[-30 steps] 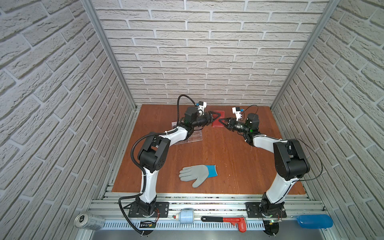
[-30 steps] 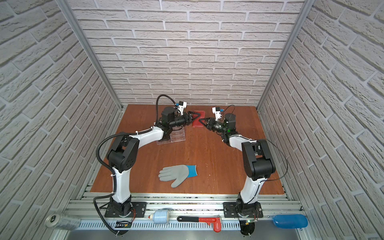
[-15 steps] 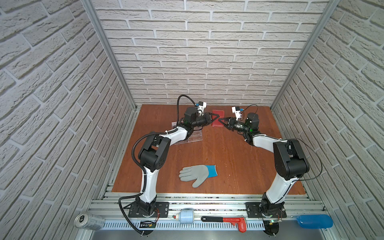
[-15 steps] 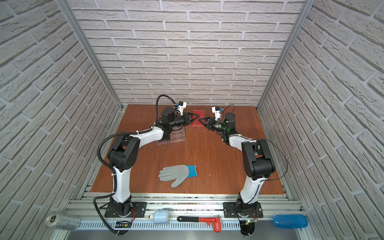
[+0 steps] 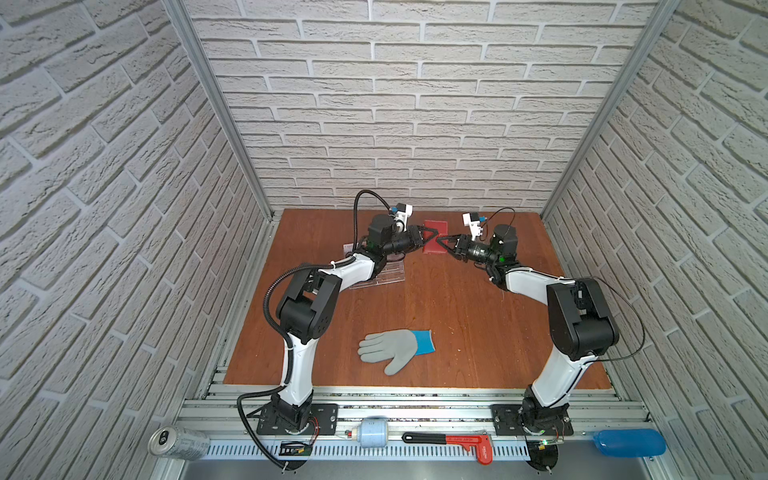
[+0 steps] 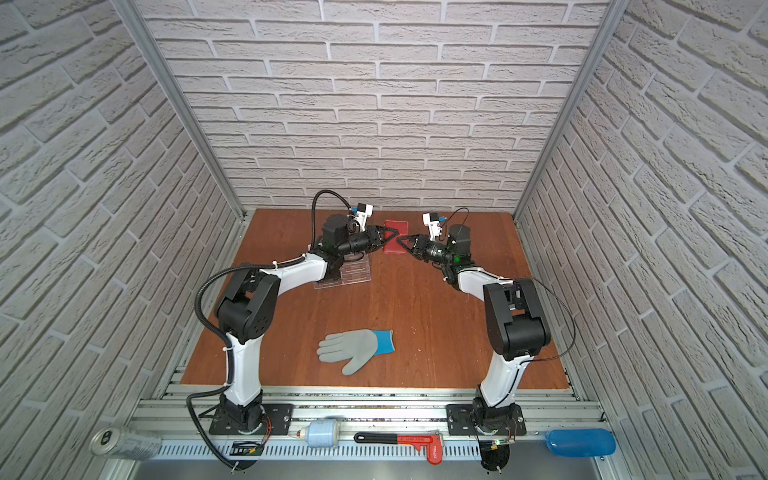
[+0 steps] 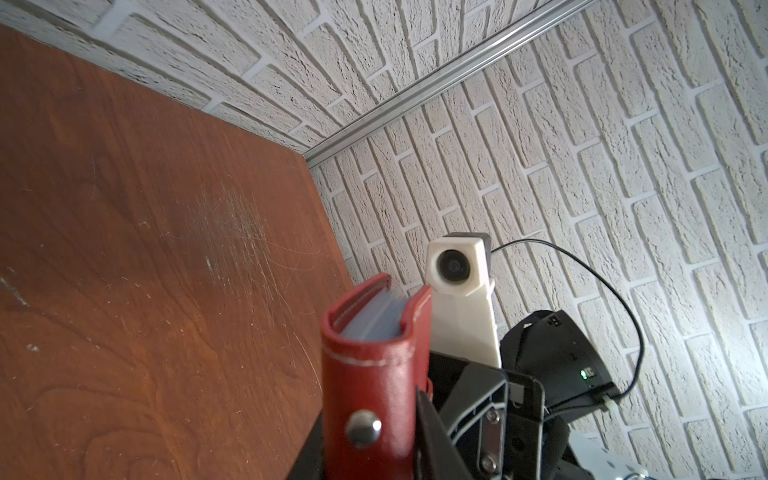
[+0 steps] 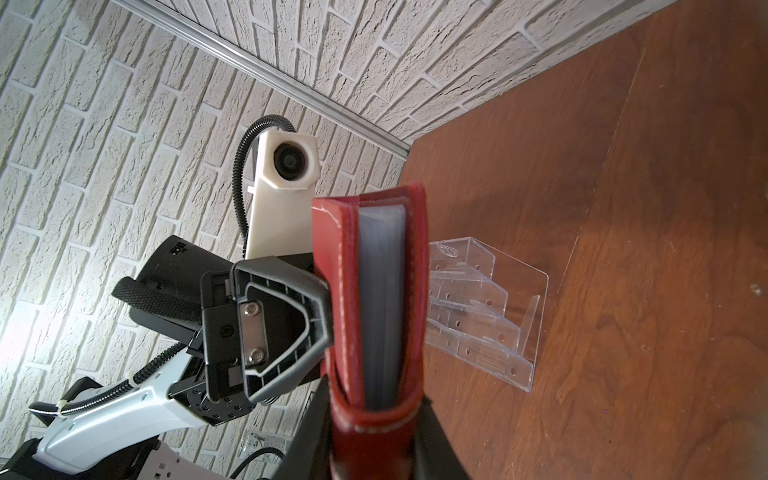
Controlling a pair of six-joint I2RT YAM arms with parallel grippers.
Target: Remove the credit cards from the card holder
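The dark red card holder [image 5: 435,237] hangs closed near the back of the table in both top views, pinched from two sides. My left gripper [image 5: 428,240] is shut on its spine end, where the snap stud [image 7: 365,428] shows between the dark fingers. My right gripper [image 5: 444,241] is shut on the opposite edge [image 8: 374,311]; grey sleeve edges [image 8: 380,291] show between the covers. The left arm's finger [image 8: 286,328] presses on one cover. The credit cards are hidden inside.
A clear acrylic tiered stand [image 5: 378,274] sits on the table beneath the left arm, close to the holder [image 8: 478,316]. A grey glove with a blue cuff [image 5: 395,347] lies mid-front. The back brick wall is close behind. A can [image 5: 178,442] and a red wrench [image 5: 453,441] lie on the front rail.
My left gripper's jaws have closed onto the card holder, which has shifted slightly toward the back wall. The right gripper keeps its hold and has hardly moved.
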